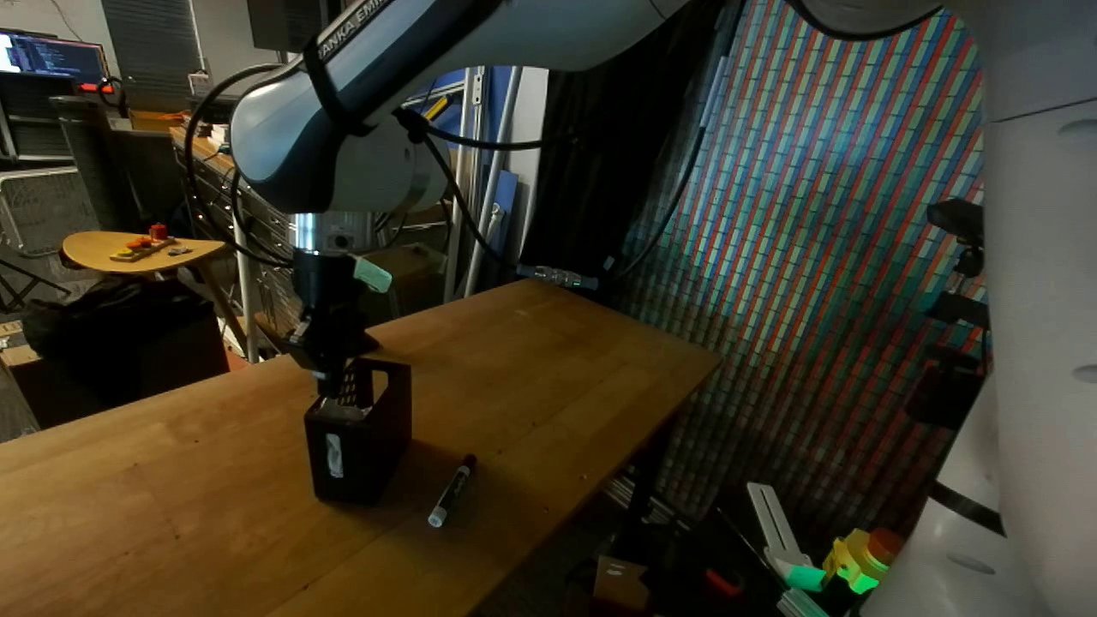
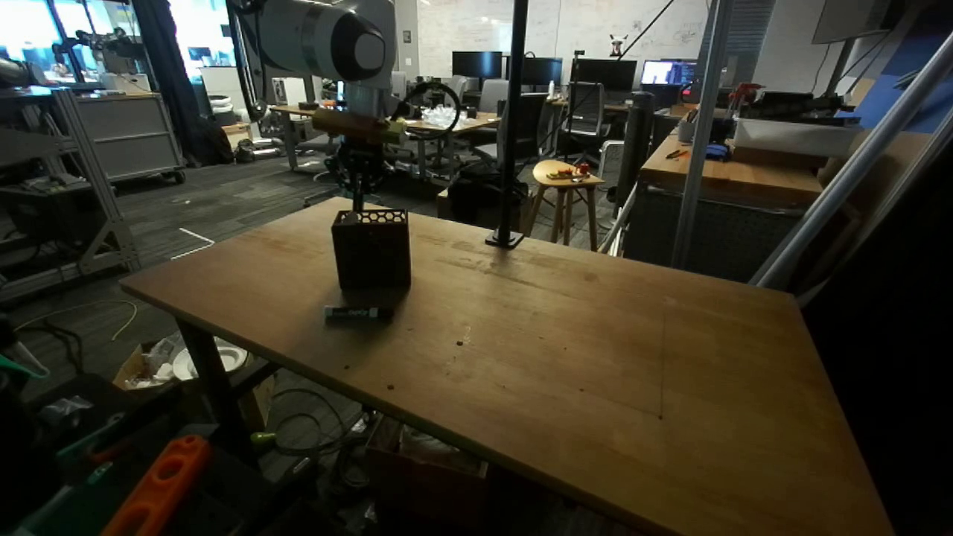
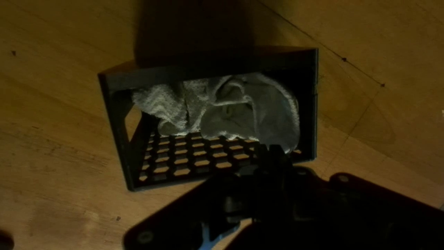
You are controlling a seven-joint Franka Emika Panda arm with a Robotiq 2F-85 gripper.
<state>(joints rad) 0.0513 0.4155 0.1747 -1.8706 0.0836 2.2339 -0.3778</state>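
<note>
A grey cloth (image 3: 277, 111) lies bunched inside a black box (image 1: 360, 467), just below the gripper (image 3: 269, 149); in the wrist view its smooth end comes right up to the tips, while the rest spreads away from them. The jaws are together, though whether they pinch a fold of that cloth I cannot tell. The box stands upright beneath the gripper, a honeycomb wall on its far side. Lower down, past the box from the gripper, a marker (image 1: 452, 493) lies on the wooden table (image 1: 557, 368). A stool (image 1: 90, 250) stands well apart from the gripper.
</note>
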